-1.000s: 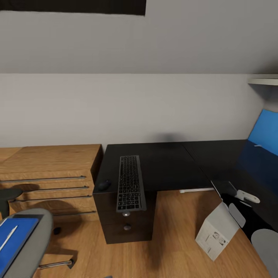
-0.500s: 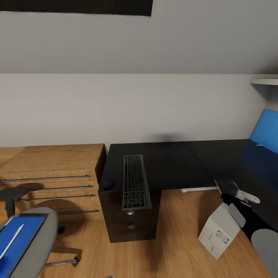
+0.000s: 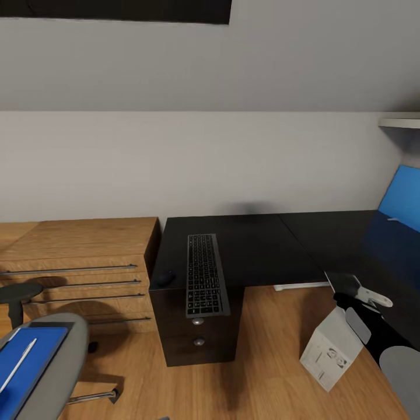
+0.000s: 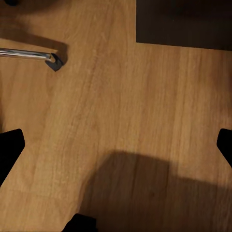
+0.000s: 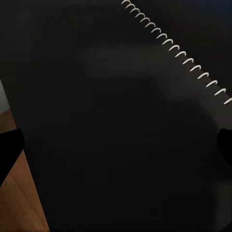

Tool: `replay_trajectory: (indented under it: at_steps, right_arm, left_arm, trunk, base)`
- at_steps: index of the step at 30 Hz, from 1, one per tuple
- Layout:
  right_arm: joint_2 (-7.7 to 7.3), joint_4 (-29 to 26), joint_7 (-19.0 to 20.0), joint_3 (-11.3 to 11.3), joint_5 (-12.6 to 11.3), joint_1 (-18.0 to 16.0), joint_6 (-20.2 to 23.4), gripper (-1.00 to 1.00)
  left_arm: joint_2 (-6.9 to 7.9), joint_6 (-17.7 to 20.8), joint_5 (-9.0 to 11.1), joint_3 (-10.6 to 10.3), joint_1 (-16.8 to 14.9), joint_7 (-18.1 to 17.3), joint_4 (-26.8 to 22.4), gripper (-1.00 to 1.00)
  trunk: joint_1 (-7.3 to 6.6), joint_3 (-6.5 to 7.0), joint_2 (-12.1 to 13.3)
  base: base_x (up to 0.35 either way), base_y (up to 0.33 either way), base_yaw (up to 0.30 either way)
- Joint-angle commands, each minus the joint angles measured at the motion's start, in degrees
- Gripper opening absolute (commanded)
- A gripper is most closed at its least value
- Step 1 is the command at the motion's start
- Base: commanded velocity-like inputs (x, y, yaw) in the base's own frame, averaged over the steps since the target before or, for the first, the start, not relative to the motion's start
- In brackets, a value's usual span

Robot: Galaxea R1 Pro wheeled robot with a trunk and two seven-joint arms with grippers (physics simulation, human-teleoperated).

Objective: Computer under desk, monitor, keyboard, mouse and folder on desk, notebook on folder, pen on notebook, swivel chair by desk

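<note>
The L-shaped desk (image 3: pixel 256 245) is seen in the head view, ahead of the left arm, with its black top running off under the right arm. An oak drawer unit (image 3: pixel 76 262) stands just beside it on the left arm's side. The swivel chair (image 3: pixel 55 361) is placed near the left arm, and one chrome leg with a castor (image 4: pixel 53 60) is caught by the left wrist camera over bare plank floor (image 4: pixel 125 121). The computer (image 3: pixel 329 350) is found on the floor, tilted, close to the right arm (image 3: pixel 364 315) and beside the desk's inner edge.

The keyboard (image 3: pixel 205 274) lies lengthwise on the desk's near end, above the black drawers (image 3: pixel 198 338), with the mouse (image 3: pixel 163 278) just beside it on the side toward the oak unit. The folder (image 3: pixel 26 361) rests on the chair seat, and the pen (image 3: pixel 17 364) lies on top of it.

In the right wrist view a dark surface with a white spiral binding (image 5: pixel 179 53) is shown below the right gripper (image 5: pixel 116 145).

In each wrist view only dark fingertip corners appear at the frame edges; the left gripper (image 4: pixel 116 145) is spread wide over the floor with nothing between its fingers, and the right is likewise spread wide, with nothing seen in its grasp.
</note>
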Motion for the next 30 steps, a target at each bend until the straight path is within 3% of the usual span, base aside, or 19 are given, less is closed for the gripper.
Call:
replay_trajectory:
  at_steps: [1,30]
  right_arm:
    - [0.00,1.2,-0.2,-0.1,-0.9,0.0,0.3,1.00]
    - [0.09,0.8,-0.2,-0.1,-0.8,0.0,-0.1,1.00]
  left_arm:
    - [0.05,-0.4,0.6,-0.4,-0.1,0.4,0.0,1.00]
    - [0.04,-0.4,0.6,-0.5,-0.1,0.5,0.0,1.00]
  trunk:
    - [0.00,-0.06,0.0]
    - [-5.93,4.78,10.8]
  base:
    - [0.000,0.000,0.000]
    - [0.000,0.000,0.000]
